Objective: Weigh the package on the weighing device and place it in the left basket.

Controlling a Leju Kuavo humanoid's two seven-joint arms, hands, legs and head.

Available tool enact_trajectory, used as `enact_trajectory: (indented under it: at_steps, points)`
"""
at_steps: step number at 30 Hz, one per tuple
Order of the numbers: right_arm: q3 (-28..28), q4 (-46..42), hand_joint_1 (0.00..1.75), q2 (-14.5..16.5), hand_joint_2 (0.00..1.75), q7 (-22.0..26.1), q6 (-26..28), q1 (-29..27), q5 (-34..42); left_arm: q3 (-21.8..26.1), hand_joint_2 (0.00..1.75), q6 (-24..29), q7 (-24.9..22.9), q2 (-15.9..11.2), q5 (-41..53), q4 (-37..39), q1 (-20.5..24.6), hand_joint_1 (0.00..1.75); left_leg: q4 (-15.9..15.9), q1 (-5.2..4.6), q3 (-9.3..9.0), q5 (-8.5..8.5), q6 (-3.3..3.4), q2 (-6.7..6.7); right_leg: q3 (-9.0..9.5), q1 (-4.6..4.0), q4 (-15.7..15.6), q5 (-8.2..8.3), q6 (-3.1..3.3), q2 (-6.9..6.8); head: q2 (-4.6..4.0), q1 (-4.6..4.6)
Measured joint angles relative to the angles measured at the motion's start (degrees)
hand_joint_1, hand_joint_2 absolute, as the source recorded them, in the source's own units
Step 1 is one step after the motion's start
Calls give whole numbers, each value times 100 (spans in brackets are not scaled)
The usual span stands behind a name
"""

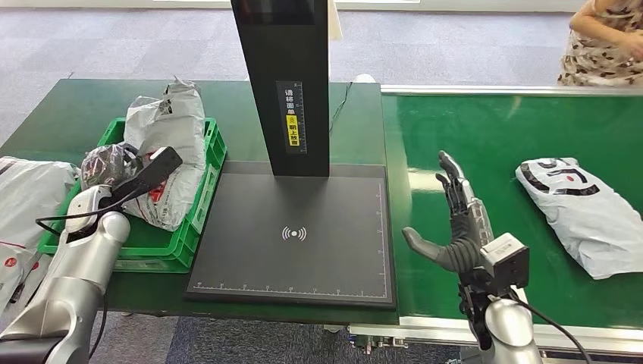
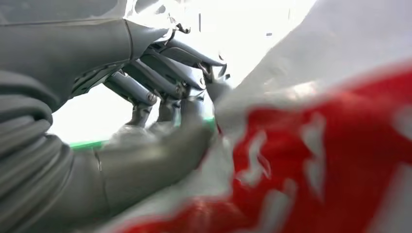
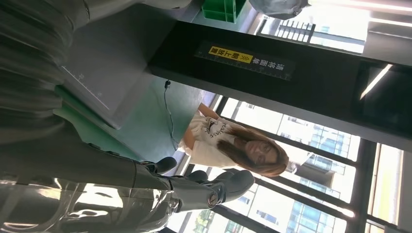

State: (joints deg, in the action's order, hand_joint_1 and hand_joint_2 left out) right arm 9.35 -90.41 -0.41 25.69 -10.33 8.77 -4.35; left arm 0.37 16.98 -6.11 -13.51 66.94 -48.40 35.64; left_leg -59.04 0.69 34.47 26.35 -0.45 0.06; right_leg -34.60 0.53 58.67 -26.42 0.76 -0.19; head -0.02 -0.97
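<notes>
A: Entry. Where was the package, and what was the left robot hand (image 2: 145, 121) doing?

B: The white package with red print (image 1: 168, 144) lay in the green basket (image 1: 199, 205) on the left of the counter (image 1: 68, 114), leaning on the basket's right wall. In the left wrist view the fingers (image 2: 170, 68) curled against its edge, with the thumb beneath. Whether they pinched the film or only touched it, I could not tell.

A: The right robot hand (image 1: 453, 227)?

B: It was empty, with fingers spread, raised over the green belt (image 1: 485, 136) just right of the weighing device (image 1: 296, 235). Nothing lay on the platform.

A: Judgement on the step?

B: Probably the drop into the basket. To do it well, the fingers should open fully and draw back towards the near side without dragging the film, because the bag could slide over the wall. A second white package (image 1: 588, 212) waited on the belt, far right.

A: Any writing?

B: There was a label (image 1: 292, 114) on the black column, with light Chinese characters above a yellow strip of dark ones, but I could not read them with confidence. The platform showed a wireless symbol at its centre and ruler ticks along its edges. The red print on the bag was blurred, and the black strokes on the belt package were unreadable
</notes>
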Motion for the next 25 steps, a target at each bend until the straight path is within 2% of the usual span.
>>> enact_trajectory:
  at_steps: [4,8,11,15,19,22,25]
  points:
    - [-1,-5,0,1,175,4,-1,-28,-60,-6,175,-13,-50,8,36,-423,-215,0,0,0,1,0,0,0,-1,0,0,0,0,0,0,-1]
    - [-12,-11,0,22,175,21,-1,-71,-93,4,175,468,60,88,-111,-925,-475,0,0,0,1,0,0,-1,-1,0,-1,0,0,-1,0,-1]
    - [-26,-44,0,61,175,28,-1,-107,-104,20,175,849,377,203,-494,-1351,-654,0,0,-1,2,0,0,-1,-1,0,-2,0,0,-1,0,-1]
    - [-39,-73,0,96,175,43,7,-119,-109,23,175,1491,1177,406,-1324,-1925,-847,0,0,-2,3,1,1,-2,-1,1,-3,0,0,-1,0,-1]
    - [-39,-78,0,104,175,109,51,-118,-81,1,175,2150,2358,667,-2433,-2589,-1132,0,0,-2,3,2,1,-1,0,1,-4,-1,-1,-1,0,-1]
    - [-38,-41,0,103,175,187,107,-114,-33,-111,175,2240,3130,860,-3312,-3018,-1399,0,0,-2,3,3,0,-1,0,1,-6,-1,-1,-1,0,-1]
    - [-35,4,0,102,175,238,119,-106,53,-331,175,1992,3575,1004,-3978,-3300,-1626,0,0,-2,3,4,0,-2,-1,1,-6,-1,-2,-2,0,-1]
